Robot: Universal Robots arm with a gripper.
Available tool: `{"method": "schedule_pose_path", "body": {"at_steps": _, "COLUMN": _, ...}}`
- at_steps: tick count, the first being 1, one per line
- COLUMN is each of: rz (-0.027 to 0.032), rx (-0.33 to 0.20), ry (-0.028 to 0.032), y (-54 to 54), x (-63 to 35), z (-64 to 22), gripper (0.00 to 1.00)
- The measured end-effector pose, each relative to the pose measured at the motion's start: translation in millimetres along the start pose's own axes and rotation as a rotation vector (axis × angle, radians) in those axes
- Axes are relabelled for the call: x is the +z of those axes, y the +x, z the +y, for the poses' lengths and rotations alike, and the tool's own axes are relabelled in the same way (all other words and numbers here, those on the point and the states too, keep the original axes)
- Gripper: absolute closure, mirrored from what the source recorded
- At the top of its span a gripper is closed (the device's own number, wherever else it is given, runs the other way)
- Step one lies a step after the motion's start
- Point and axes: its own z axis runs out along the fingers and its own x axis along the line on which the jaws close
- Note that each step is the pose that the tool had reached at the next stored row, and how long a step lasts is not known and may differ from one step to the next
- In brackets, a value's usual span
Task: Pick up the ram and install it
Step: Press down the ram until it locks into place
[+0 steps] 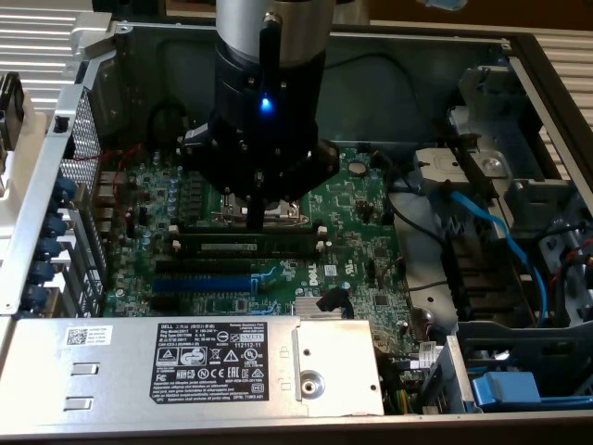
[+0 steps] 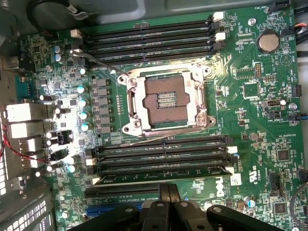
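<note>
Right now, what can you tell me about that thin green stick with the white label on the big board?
The ram is a long, thin, dark-green circuit stick with a small white label on its face. It stands on edge in a black slot among parallel slots on the motherboard, white clips at its ends. The shut gripper hangs just above it; contact is unclear.

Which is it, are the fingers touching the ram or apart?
Cannot tell. In the exterior view the fingers end just above the ram in its slot; in the wrist view they overlap its edge. Neither shows contact or a gap plainly.
</note>
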Motion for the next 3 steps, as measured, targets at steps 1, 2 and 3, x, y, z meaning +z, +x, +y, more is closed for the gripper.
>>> {"method": "schedule_pose_path", "body": {"at_steps": 1, "rz": 0.0, "rx": 0.0, "ry": 0.0, "y": 0.0, "x": 0.0, "z": 0.0, "gripper": 0.9}}
{"method": "schedule_pose_path", "body": {"at_steps": 2, "rz": 0.0, "rx": 0.0, "ry": 0.0001, "y": 0.0, "x": 0.0, "z": 0.0, "gripper": 0.9}}
{"method": "schedule_pose_path", "body": {"at_steps": 3, "rz": 0.0, "rx": 0.0, "ry": 0.0, "y": 0.0, "x": 0.0, "z": 0.0, "gripper": 0.9}}
